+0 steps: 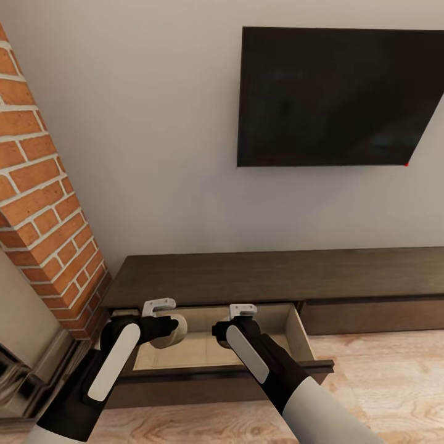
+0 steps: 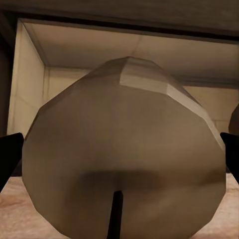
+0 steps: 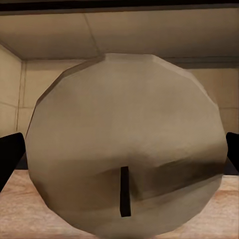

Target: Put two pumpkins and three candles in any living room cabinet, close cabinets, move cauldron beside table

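Both candles, one in the left end effector [image 1: 161,325] and one [image 3: 124,169] in the right end effector [image 1: 227,333], hang clamped above the open cabinet [image 1: 271,277] drawer (pale inside); lower each well within before releasing

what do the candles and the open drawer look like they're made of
The left candle and the right candle, each held over the open drawer, look like matte pale grey-beige wax: dull faceted faces, no shine, a dark wick slit. The drawer lining reads as smooth pale beige board, the cabinet as dark brown wood with faint grain. These are renders, so that is only how it looks.
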### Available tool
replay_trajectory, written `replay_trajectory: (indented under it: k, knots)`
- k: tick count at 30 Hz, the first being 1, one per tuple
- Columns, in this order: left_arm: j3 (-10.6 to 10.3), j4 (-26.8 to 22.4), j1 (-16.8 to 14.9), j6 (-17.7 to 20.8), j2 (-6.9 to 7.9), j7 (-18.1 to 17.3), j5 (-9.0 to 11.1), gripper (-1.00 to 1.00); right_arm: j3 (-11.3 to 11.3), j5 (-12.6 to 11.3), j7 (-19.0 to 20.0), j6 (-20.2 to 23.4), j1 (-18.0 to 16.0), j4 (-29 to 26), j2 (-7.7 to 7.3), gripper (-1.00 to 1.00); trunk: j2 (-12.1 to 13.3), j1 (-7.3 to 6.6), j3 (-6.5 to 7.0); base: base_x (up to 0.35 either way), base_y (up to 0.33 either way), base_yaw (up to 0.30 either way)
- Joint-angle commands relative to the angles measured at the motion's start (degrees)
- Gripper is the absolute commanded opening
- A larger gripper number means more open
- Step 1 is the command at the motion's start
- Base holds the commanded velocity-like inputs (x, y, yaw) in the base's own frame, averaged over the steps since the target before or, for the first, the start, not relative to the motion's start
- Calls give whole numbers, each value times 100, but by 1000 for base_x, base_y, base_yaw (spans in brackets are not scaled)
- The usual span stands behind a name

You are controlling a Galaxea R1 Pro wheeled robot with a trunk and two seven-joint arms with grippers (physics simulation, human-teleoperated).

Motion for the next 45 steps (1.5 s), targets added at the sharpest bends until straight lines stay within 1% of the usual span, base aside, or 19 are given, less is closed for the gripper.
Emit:
replay_trajectory:
  k: [1, 9, 12, 13, 15, 18, 21, 26, 45]
  knots:
    - [-17, -6, -5, -5, 5, 59, 56, -100, 13, -48, -57, -5, -6, -5, 0, -100, -45, 22, -24, 0, 0, 0]
    - [-199, 32, -5, -120, 5, 73, 34, -100, 21, -1, 62, -147, -8, 3, 0, -100, -365, 198, -167, 0, 0, 0]
    - [-216, 37, -5, -158, 5, 87, 25, -100, 141, 5, 67, -162, -7, 3, 0, -100, -486, 264, -221, 0, 0, 0]
    - [-219, 38, -5, -163, 5, 146, 25, -100, 208, 7, 68, -175, -9, 3, 0, -100, -526, 286, -239, 0, 0, 0]
    - [-220, 38, -5, -170, 0, 304, 25, -100, 260, 4, 67, -235, -9, 3, 0, -100, -606, 330, -275, 0, 0, 0]
    - [-221, 38, -5, -215, -8, 498, 27, -100, 287, 1, 71, -299, -8, 3, 0, -100, -726, 395, -329, 0, 0, 0]
    - [-221, 38, -5, -268, -68, 564, 24, -100, 299, 0, 69, -322, -7, 3, 0, -100, -847, 461, -383, 0, 0, 0]
    - [-221, 38, -5, -281, -98, 577, 17, -100, 299, 7, 69, -329, -8, 3, 0, -100, -1047, 571, -472, 0, 0, 0]
    - [-238, 30, -5, -282, -99, 578, 33, -100, 302, 9, 71, -340, -10, 3, 0, -100, -1809, 988, -814, 0, 0, 0]
